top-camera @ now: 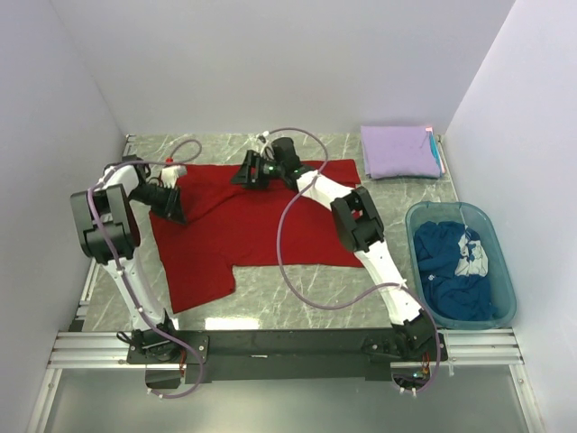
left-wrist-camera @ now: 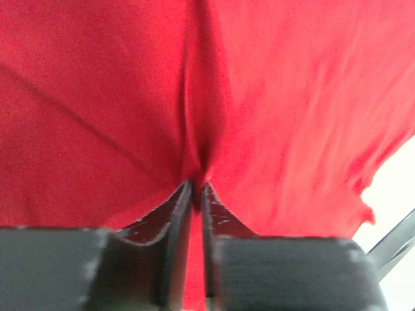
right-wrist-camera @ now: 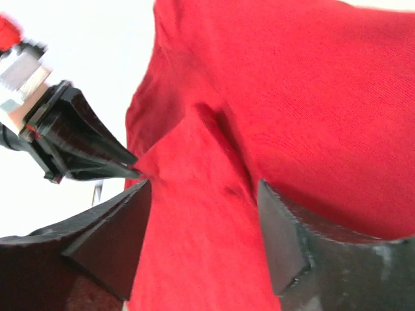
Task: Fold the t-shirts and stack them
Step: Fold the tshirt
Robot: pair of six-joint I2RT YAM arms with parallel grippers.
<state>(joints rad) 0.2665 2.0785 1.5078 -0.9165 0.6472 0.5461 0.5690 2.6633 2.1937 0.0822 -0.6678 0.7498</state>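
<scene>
The red t-shirt (top-camera: pixel 257 221) lies spread on the marble table, its left part pulled up in a ridge. My left gripper (top-camera: pixel 177 211) is at the shirt's left edge, just opening at the red cloth (left-wrist-camera: pixel 272 97); its tips (left-wrist-camera: pixel 198 186) are at a fold. My right gripper (top-camera: pixel 250 172) is over the shirt's far edge, jaws wide open with red cloth (right-wrist-camera: pixel 305 97) between them (right-wrist-camera: pixel 202 194), not clamped. The left gripper also shows in the right wrist view (right-wrist-camera: pixel 78 146). A folded lavender t-shirt (top-camera: pixel 399 151) lies at the back right. The dark blue t-shirt (top-camera: pixel 451 266) is crumpled in the tub.
The translucent teal tub (top-camera: pixel 501 271) stands at the right edge. White walls close in the table on the left, back and right. Purple cables loop over the shirt and the near marble strip (top-camera: pixel 297 311).
</scene>
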